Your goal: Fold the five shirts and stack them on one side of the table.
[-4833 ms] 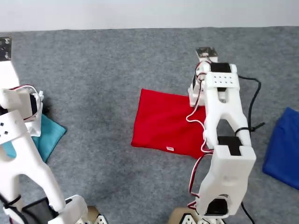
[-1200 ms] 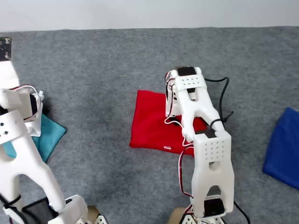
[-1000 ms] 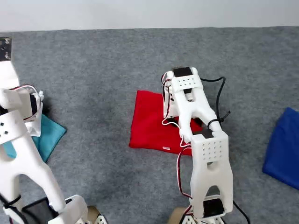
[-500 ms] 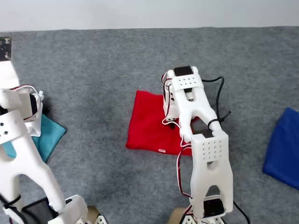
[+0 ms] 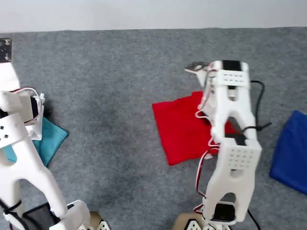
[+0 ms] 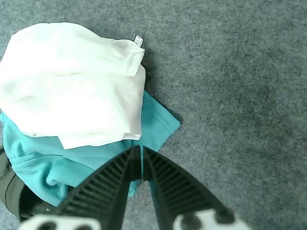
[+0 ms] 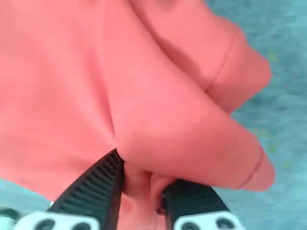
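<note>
A red shirt (image 5: 184,129) lies folded and skewed on the grey carpet, partly under my right arm (image 5: 229,96). My right gripper (image 7: 139,178) is shut on a bunched fold of the red shirt (image 7: 144,96). A blue shirt (image 5: 290,152) lies at the right edge. At the left edge a teal shirt (image 5: 52,138) lies under my left arm (image 5: 19,120). The left wrist view shows a folded white shirt (image 6: 72,81) stacked on the teal shirt (image 6: 43,165), with my left gripper (image 6: 142,160) shut and empty just above the teal shirt's edge.
Grey carpet (image 5: 105,81) covers the whole table, with open room between the two arms and along the far side. A white wall runs along the far edge (image 5: 153,14). The arm bases stand at the near edge.
My right arm has swung to the right, dragging the red shirt with it; the shirt has shifted right and turned. The left arm has kept still.
</note>
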`<action>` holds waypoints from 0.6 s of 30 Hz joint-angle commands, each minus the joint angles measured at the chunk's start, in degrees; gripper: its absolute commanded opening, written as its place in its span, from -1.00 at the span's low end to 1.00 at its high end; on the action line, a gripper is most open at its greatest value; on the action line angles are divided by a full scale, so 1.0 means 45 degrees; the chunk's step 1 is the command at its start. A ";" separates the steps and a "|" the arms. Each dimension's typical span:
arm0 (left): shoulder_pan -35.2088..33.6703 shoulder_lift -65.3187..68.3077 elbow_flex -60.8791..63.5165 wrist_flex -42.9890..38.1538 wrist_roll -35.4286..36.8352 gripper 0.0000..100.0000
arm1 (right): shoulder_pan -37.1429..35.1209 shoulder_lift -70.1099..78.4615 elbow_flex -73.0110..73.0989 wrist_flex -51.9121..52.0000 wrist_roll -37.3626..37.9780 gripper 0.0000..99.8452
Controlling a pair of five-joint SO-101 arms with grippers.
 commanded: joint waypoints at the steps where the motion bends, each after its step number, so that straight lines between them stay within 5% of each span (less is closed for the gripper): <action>1: -0.0098 -0.0410 -0.0029 0.0234 -0.0156 -0.97 | 0.1182 -0.0928 -0.0371 -0.1319 0.2735 -0.98; 6: -0.0098 -0.0410 -0.0029 0.0234 -0.0156 -0.97 | 0.2237 -0.0947 -0.0371 -0.3546 0.5099 -0.98; 11: -0.0098 -0.0410 -0.0029 0.0234 -0.0156 -0.97 | 0.1807 -0.1026 -0.0313 -0.3897 0.5353 -0.93; 18: -0.0098 -0.0410 -0.0029 0.0234 -0.0156 -0.97 | 0.1475 -0.1065 -0.0391 -0.3937 0.0840 -0.41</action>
